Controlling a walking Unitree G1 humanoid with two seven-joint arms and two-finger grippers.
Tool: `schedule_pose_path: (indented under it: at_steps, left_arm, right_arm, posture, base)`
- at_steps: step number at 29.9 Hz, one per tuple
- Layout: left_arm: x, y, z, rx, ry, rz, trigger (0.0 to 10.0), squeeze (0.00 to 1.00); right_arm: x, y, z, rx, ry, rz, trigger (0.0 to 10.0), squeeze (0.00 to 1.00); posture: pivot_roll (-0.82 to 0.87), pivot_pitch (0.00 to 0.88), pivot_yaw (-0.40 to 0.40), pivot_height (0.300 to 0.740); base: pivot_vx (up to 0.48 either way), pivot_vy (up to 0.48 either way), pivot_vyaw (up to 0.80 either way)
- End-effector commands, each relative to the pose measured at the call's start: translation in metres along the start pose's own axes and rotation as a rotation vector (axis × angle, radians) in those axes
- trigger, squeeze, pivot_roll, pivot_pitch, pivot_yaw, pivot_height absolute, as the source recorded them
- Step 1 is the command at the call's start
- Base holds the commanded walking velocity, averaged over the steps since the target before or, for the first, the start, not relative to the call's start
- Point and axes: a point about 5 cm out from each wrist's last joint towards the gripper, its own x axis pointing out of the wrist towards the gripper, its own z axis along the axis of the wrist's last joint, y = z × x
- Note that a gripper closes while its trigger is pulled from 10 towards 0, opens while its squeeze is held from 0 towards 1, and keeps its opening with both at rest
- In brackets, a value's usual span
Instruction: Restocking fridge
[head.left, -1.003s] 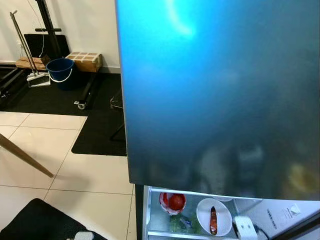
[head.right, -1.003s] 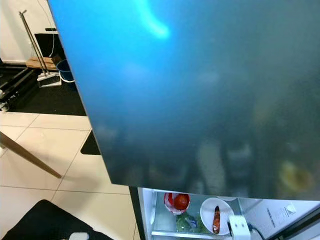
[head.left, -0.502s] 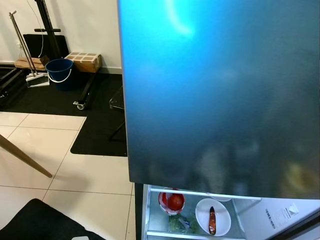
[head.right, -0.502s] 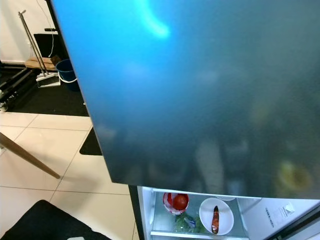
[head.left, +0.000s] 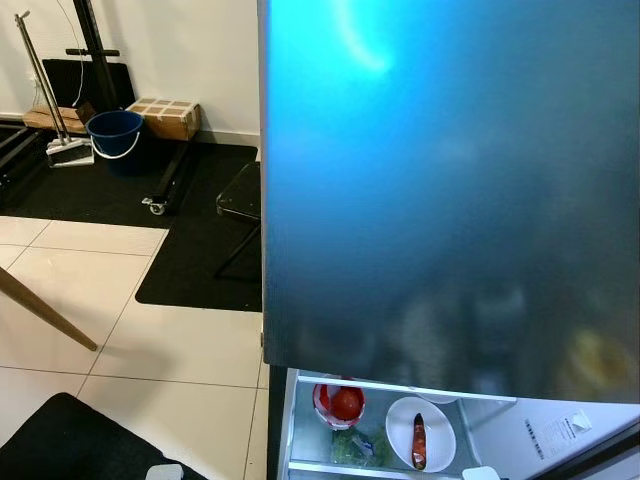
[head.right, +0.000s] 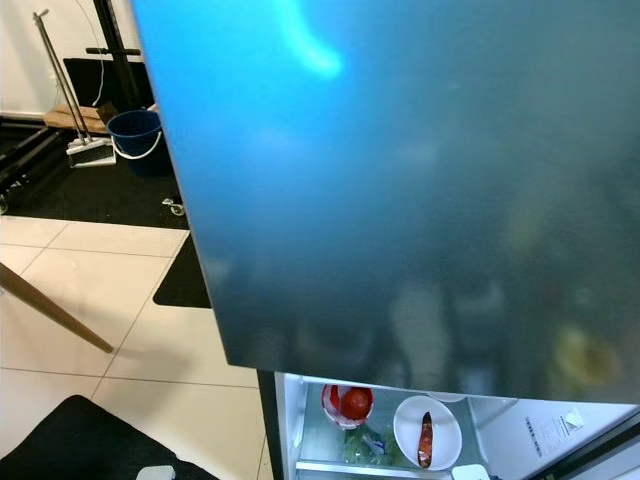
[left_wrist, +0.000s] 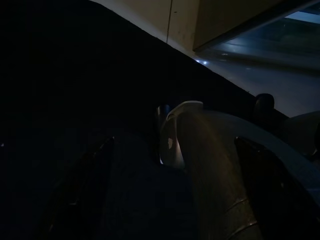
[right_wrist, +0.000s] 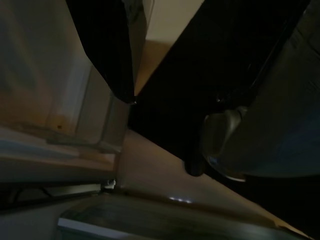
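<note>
Two dishes sit on the lit glass shelf (head.left: 330, 465) low inside the open fridge: a red-and-white bowl holding a red tomato-like fruit (head.left: 343, 403), and just beside it a white oval plate (head.left: 420, 433) with a thin reddish-orange piece of food (head.left: 419, 441) lying lengthwise on it. Some green leafy produce in clear wrap (head.left: 356, 446) lies in front of and between them. Above all this hangs the fridge's big glossy dark-blue door panel (head.left: 450, 180), very close to the head camera and carrying a bright streak of reflected light.

Off to the left, white floor tiles (head.left: 150, 340) meet a black mat (head.left: 200, 260). Against the far wall stand a blue plastic bucket (head.left: 111, 136), a cardboard box (head.left: 165, 117) and a long-handled broom and dustpan. A slanting wooden leg (head.left: 45, 310) crosses the tiles.

The left gripper (left_wrist: 170, 200) is deep in shadow, its long black fingers (left_wrist: 82, 185) spread apart with nothing between them. The right gripper (right_wrist: 195, 75) hangs by the fridge's lower edge, its black fingers (right_wrist: 107, 45) also apart and holding nothing.
</note>
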Motion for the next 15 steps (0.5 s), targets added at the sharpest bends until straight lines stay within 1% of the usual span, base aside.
schedule_pose_path:
  at_steps: [1,9,15]
  left_arm:
    - [-0.0006,-0.0058,-0.0112,0.000,0.048,-0.010,10.0,0.00]
    - [-0.0007,-0.0056,-0.0125,0.021,0.064,-0.008,10.0,0.00]
    - [0.0007,-0.0077,-0.0092,0.019,0.060,-0.008,10.0,0.00]
  right_arm:
    - [-0.0005,-0.0034,-0.0003,-0.016,0.014,-0.016,10.0,0.00]
    - [0.0000,-0.0029,0.0010,-0.020,0.015,-0.021,10.0,0.00]
    - [0.0001,-0.0036,0.0022,-0.027,0.019,-0.024,10.0,0.00]
  posture:
    - [0.07,0.000,-0.079,0.740]
    - [0.07,0.000,-0.081,0.740]
    - [0.08,0.000,-0.095,0.740]
  base:
    - [0.000,0.000,0.00]
    - [0.000,0.000,0.00]
    - [-0.296,0.000,0.00]
